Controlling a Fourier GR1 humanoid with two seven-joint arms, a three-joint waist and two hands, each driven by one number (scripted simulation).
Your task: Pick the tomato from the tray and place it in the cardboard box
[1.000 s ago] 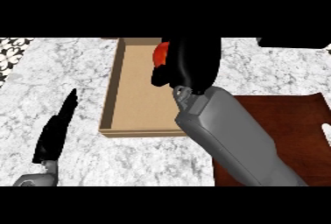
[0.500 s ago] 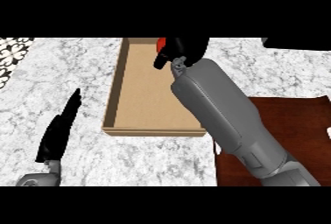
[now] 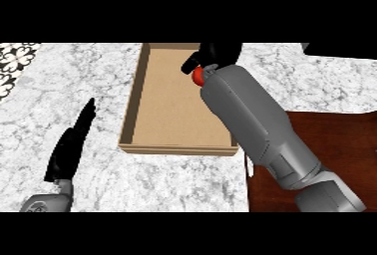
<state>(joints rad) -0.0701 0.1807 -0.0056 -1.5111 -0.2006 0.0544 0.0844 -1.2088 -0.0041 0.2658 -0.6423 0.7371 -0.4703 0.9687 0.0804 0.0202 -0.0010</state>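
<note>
Right hand (image 3: 212, 54) has let go of the tomato (image 3: 197, 76), which now lies below it in the cardboard box (image 3: 177, 107); the tomato looks light, round, smooth and squashy, so holding it around its sides seemed best.
</note>
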